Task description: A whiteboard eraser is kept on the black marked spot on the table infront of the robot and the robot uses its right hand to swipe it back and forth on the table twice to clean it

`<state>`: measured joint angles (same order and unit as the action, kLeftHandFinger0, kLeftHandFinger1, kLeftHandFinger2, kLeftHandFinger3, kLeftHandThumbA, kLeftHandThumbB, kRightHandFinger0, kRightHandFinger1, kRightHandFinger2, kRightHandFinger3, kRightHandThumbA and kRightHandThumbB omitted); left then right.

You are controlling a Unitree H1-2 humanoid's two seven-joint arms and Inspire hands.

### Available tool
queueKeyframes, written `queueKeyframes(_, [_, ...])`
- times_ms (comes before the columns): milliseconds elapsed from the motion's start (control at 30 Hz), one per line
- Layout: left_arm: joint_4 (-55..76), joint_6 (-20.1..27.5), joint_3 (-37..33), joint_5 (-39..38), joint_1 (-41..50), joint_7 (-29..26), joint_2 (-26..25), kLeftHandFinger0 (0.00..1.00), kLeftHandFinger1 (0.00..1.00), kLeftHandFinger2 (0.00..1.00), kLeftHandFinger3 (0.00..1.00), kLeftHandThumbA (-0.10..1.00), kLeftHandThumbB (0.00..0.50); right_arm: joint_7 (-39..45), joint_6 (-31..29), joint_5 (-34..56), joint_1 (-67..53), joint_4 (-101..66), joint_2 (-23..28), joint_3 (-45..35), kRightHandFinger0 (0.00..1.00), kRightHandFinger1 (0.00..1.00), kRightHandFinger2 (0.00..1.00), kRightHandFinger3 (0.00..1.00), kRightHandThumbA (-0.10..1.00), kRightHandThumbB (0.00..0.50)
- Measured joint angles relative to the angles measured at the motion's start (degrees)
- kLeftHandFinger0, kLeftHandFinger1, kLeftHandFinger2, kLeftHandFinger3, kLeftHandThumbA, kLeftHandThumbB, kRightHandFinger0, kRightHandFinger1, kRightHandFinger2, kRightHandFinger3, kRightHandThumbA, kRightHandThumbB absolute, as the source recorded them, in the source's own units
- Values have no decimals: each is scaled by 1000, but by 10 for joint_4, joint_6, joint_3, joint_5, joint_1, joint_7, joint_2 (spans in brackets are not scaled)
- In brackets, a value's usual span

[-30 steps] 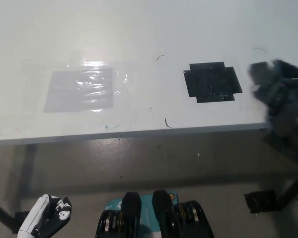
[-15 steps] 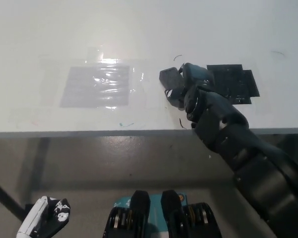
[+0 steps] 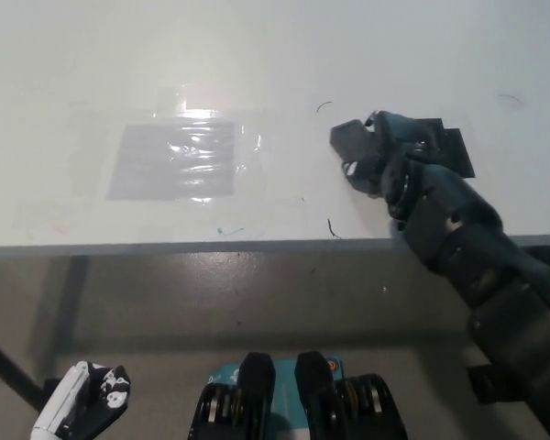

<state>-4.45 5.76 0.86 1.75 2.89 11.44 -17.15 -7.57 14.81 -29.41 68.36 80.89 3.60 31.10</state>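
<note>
My left hand (image 3: 81, 412) rests low, cut off by the frame, its fingers impossible to judge. My right hand (image 3: 391, 158) clamps the eraser (image 3: 351, 143), hiding much of the black marked spot (image 3: 451, 151); both have slid rightward since before.

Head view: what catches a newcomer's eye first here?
The black right hand reaches over the white table, pressing a dark eraser at the left edge of the black marked spot. Left of it lies a shiny taped plastic patch. The white left hand rests at bottom left.
</note>
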Motion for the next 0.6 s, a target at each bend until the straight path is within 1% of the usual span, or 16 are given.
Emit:
queueKeyframes(67, [0,0,1,0,0,0,0,0,0,0,0,-100,480,0,1,-2,-2,0,15,1,136,181,363,1000,128,193])
queueKeyframes(100, [0,0,1,0,0,0,0,0,0,0,0,-100,480,0,1,-3,-3,0,20,1,175,224,389,1000,142,195])
queueKeyframes(133, [0,0,2,0,0,0,0,0,0,0,0,-100,475,0,2,-3,-4,0,26,1,288,376,510,1000,193,198])
queueKeyframes(167, [0,0,2,0,1,0,0,0,0,0,0,-100,477,0,2,-4,-5,0,30,1,241,339,495,973,234,207])
queueKeyframes(200, [0,0,2,0,1,0,0,0,0,0,0,-100,477,0,3,-4,-6,0,33,1,137,221,408,965,240,209])
queueKeyframes(233, [0,0,2,0,1,0,0,0,0,0,0,-100,477,0,4,-5,-7,0,36,2,65,195,398,959,243,209])
queueKeyframes(267, [0,0,1,0,2,0,0,0,0,0,0,-100,478,0,6,-5,-8,0,39,2,113,231,416,976,231,216])
queueKeyframes(300, [0,0,1,0,2,0,0,0,0,0,0,-100,474,0,7,-5,-8,0,40,2,229,352,539,1000,312,227])
queueKeyframes(333, [0,-1,1,0,2,0,0,0,0,0,0,-100,481,0,8,-5,-8,0,40,1,363,515,692,1000,455,224])
queueKeyframes(367, [0,-1,1,0,1,0,0,0,0,0,0,-100,483,0,9,-5,-7,0,39,1,571,801,1000,1000,609,265])
queueKeyframes(400, [0,-1,1,0,1,0,0,0,0,0,0,-100,484,1,10,-5,-7,0,38,1,877,1000,1000,1000,754,302])
queueKeyframes(433, [0,-1,1,0,1,0,0,0,0,0,0,-100,484,4,13,-5,-7,0,37,0,1000,1000,1000,1000,844,375])
queueKeyframes(500, [0,-1,1,0,2,0,0,0,0,0,0,-100,480,12,23,-4,-3,0,33,-6,1000,1000,1000,1000,868,468])
queueKeyframes(533, [0,-1,1,0,2,0,0,0,0,0,0,-100,479,14,26,-1,-1,-1,31,-16,1000,1000,1000,1000,883,478])
queueKeyframes(567, [0,-1,1,0,2,0,0,0,0,0,0,-100,480,15,27,5,2,-3,28,-32,1000,1000,1000,1000,947,500])
queueKeyframes(600, [0,-1,1,0,1,0,0,0,0,0,0,-100,480,15,27,8,2,-5,27,-40,1000,1000,1000,1000,984,500])
